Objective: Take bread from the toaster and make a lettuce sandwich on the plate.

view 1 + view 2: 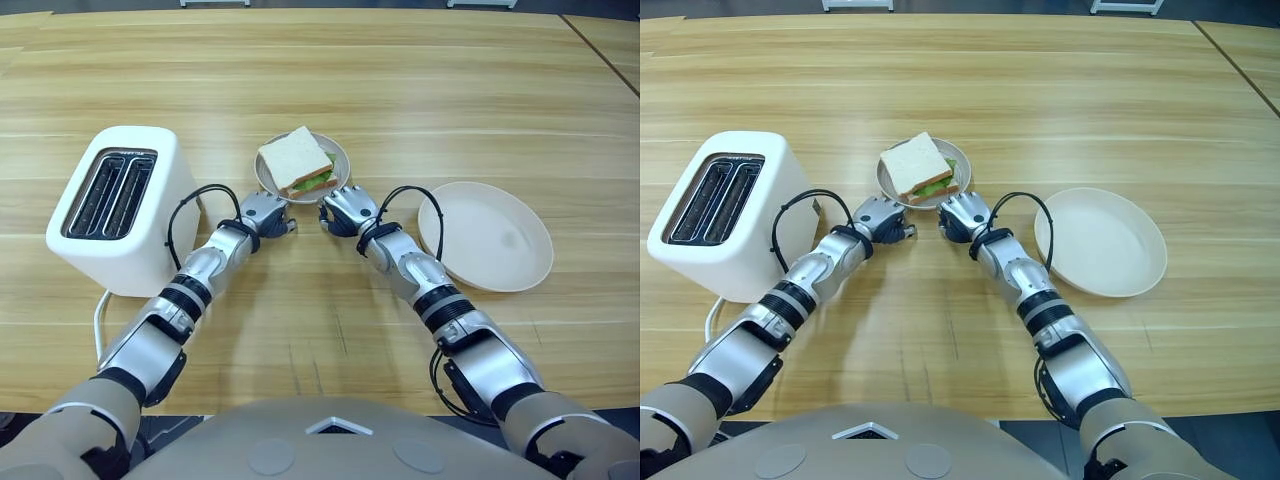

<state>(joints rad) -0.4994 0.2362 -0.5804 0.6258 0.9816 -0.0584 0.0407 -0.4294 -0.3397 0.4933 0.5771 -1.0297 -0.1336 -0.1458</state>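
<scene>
Pale wood of the table (420, 90) under everything. At the left, white toaster (120, 205), slots facing up, dark inside, no bread standing out of them. Far of centre, small grey plate (340, 152) with the sandwich (297, 160) on it: white slice on top, a little askew, green lettuce (318, 181) peeping out at the near right edge, lower slice underneath. At the right, well apart from the sandwich, larger cream plate (485, 237) with nothing in it.

Left hand (265, 214) just near of the small plate, by its near left rim; fingers curled inward, nothing held. Right hand (348, 211) mirrored at the near right rim, fingers likewise curled in, nothing in the grasp. Touching the rim or just short of it: cannot tell.

Judged from the layout: bread out of the toaster, lettuce enclosed, stacking done, task at or very close to its end. Step in hand: probably a last squaring of the stack. Next move, if any: nudging the skewed top slice straight with a light touch, no shoving of the plate, then drawing both hands back toward the near edge without catching the rim.
</scene>
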